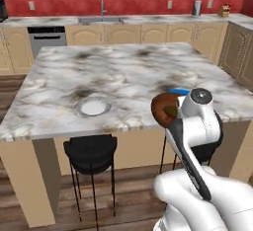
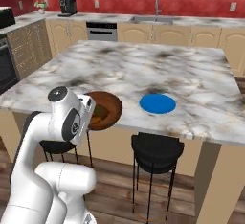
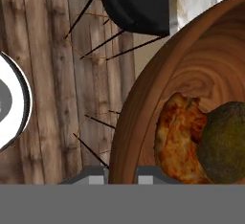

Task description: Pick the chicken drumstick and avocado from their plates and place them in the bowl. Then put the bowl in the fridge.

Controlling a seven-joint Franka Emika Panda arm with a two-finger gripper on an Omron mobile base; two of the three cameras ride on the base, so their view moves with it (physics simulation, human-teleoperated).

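Gripper is clamped down narrow on the near rim of the bowl, one finger on each side of the wall as far as I can tell from the hand view, which makes sense since a rim pinch is about the only way a two-finger hand can carry something that wide.

Going left to right across the island counter: the white plate sits bare near the front edge, with a black stool tucked under the counter below it. Next comes the bowl, sticking out past the counter's front edge and partly hidden behind the arm, so my guess is it's being carried rather than resting on the marble. Inside it the chicken drumstick lies against the avocado, touching, both low in the bowl. Furthest right is the blue plate, also bare, with a second stool under it.

So the loading part looks done and what's left is the fridge run. I'd keep the bowl level, a rim grip could let it tilt.
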